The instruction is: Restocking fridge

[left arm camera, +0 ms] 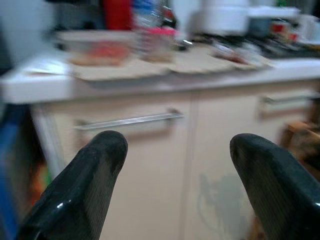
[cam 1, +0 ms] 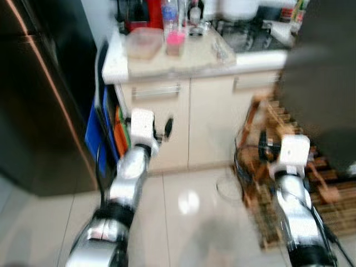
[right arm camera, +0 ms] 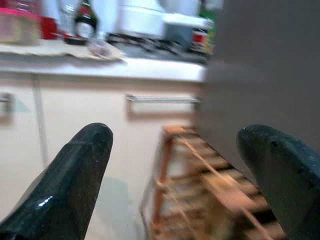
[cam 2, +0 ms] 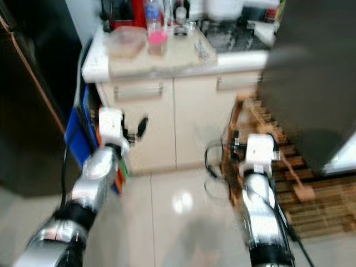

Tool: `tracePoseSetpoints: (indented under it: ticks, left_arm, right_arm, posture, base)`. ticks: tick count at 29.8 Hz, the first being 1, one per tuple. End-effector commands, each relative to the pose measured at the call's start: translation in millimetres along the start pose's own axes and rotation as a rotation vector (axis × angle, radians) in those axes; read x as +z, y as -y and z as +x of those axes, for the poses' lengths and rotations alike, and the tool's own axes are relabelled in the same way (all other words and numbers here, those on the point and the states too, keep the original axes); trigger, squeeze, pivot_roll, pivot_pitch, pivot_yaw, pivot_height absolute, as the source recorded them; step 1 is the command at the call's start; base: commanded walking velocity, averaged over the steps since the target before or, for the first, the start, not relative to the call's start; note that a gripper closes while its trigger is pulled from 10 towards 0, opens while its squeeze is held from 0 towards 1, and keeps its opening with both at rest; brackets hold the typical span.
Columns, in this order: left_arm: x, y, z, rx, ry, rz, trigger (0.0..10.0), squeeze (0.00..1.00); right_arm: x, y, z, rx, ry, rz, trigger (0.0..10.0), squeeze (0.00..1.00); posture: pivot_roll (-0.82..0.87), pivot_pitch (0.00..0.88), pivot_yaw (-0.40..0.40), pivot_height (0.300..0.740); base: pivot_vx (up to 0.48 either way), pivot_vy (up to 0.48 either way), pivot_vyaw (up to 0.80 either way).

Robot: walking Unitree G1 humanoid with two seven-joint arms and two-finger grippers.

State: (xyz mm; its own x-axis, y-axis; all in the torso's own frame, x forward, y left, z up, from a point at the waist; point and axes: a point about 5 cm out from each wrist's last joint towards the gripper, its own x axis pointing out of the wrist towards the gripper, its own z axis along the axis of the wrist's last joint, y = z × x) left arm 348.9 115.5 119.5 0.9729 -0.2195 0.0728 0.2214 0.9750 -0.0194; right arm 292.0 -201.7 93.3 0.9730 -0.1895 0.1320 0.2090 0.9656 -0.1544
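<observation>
Fridge [cam 1: 39,100] stands as a tall dark body just beside the tabletop's [cam 1: 167,61] end, on the robot's left, its door apparently closed. On the tabletop, near that end, sit a clear lidded container [cam 1: 143,42] with something reddish inside, a pink-topped cup [cam 1: 174,42] just beside it, and a water bottle [cam 1: 169,12] behind; these look like the likely goods to stock. Cream cabinet doors [cam 1: 183,122] run below the tabletop, and a wooden rack [cam 1: 278,167] stands on the floor beyond them, under a dark open door [cam 1: 328,83].

Both arms reach toward the cabinets, well short of the tabletop. The left pincer [left arm camera: 172,150] is spread wide and empty; the right pincer [right arm camera: 187,145] is likewise spread and holds nothing.

The views are blurred. The step seems to be approaching the goods: best to steady before the tabletop, raise the left pincer level with the container, and grip it across its sides without tipping it.
</observation>
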Motion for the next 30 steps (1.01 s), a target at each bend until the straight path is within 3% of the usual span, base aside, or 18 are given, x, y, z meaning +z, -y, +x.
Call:
tracePoseSetpoints:
  ticks: [1, 8, 16, 25, 30]
  left_arm:
    - [-3, -12.1, -3.3, 0.034, -0.012, 0.011, 10.0, 0.0]
    - [3, -8.3, -0.5, 0.003, 0.014, 0.034, 10.0, 0.0]
    - [6, -3.4, 1.5, -0.039, 0.024, 0.065, 10.0, 0.0]
    - [11, 6.8, 4.6, -0.089, 0.043, 0.083, 10.0, 0.0]
    - [11, 8.2, 4.4, -0.099, 0.041, 0.077, 10.0, 0.0]
  right_arm:
    - [4, -10.5, 1.7, 0.024, 0.018, 0.013, 10.0, 0.09]
    - [16, -11.2, 8.7, 0.01, 0.08, -0.021, 10.0, 0.0]
    - [16, -14.5, 10.3, 0.016, 0.078, -0.019, 10.0, 0.0]
    - [44, -6.4, 23.8, -0.045, 0.168, 0.007, 10.0, 0.0]
    - [40, -3.6, 25.4, -0.047, 0.157, -0.004, 10.0, 0.0]
  posture:
    - [0.03, 0.0, 0.032, 0.74]
    - [0.04, 0.0, 0.034, 0.74]
    - [0.04, 0.0, 0.035, 0.74]
    - [0.04, 0.0, 0.038, 0.74]
    - [0.04, 0.0, 0.038, 0.74]
  base:
    - [0.405, 0.255, 0.0]
    - [0.431, 0.107, 0.0]
    - [0.472, 0.0, 0.0]
    - [0.0, -0.033, 0.0]
    - [0.213, -0.403, 0.0]
